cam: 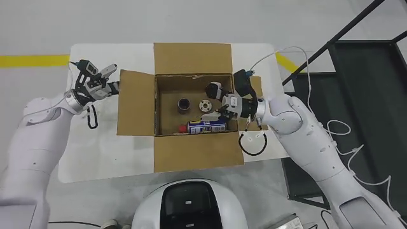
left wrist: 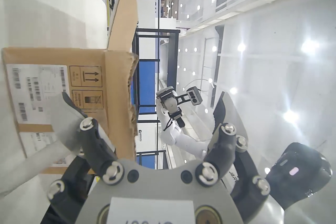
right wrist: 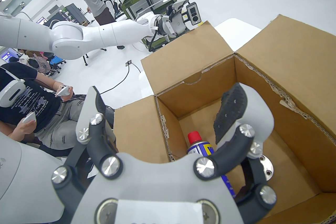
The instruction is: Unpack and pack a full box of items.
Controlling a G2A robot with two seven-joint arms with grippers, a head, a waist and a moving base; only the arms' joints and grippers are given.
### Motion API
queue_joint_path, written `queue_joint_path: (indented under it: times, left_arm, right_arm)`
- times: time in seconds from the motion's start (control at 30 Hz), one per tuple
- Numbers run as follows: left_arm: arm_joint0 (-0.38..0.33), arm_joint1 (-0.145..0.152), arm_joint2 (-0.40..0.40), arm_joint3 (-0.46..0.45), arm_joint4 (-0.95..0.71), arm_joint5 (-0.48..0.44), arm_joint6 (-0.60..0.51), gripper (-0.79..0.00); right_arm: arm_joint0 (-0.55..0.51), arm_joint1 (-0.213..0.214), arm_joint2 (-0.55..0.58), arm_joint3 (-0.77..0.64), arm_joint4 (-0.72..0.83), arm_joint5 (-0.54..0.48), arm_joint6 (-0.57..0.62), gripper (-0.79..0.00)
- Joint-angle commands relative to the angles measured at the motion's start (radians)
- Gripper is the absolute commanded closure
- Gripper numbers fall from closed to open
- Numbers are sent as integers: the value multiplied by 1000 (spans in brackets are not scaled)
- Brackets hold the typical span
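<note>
We find the spray can (cam: 206,126) lying along the cardboard box's (cam: 191,57) near wall, with the metal flange (cam: 205,105) and dark pot (cam: 183,105) mid-floor. The right gripper (right wrist: 162,101) gapes empty above them. The left gripper (cam: 96,70) is spread empty beyond the left flap. We judge unpacking unfinished and repacking ahead.

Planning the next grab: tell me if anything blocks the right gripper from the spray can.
Nothing visible does. The open right gripper hangs over the box; the can lies uncovered on its floor, the disc to one side.
</note>
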Motion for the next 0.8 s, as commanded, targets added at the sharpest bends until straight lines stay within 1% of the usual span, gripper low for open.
queue_joint_path:
  times: [0.0,0.1,0.17,0.3,0.4,0.47,0.57,0.67,0.77]
  left_arm:
    - [-11,-3,2,-6,-15,2,-27,-785]
    - [-28,-5,3,-22,-14,5,-63,-785]
    - [-36,-7,6,-37,-16,13,-85,-785]
    - [-56,-16,35,-81,4,25,-111,-785]
    - [-64,-32,76,-107,15,22,-102,-785]
    - [-69,-46,108,-119,10,28,-94,-785]
    - [-79,-67,156,-127,11,26,-84,-785]
    - [-86,-87,201,-132,15,19,-83,-785]
    - [-92,-104,239,-128,34,-3,-80,-785]
  right_arm:
    - [0,0,0,0,0,0,0,-785]
    - [-5,0,2,0,2,10,-6,-785]
    - [-19,4,16,8,32,18,2,-785]
    - [-71,27,111,44,160,47,27,-785]
    - [-137,46,200,78,332,54,40,-785]
    - [-173,63,283,106,335,77,65,-785]
    - [-243,80,384,123,320,126,60,-785]
    - [-313,83,424,128,366,164,29,-785]
    - [-355,82,443,159,383,185,-7,-785]
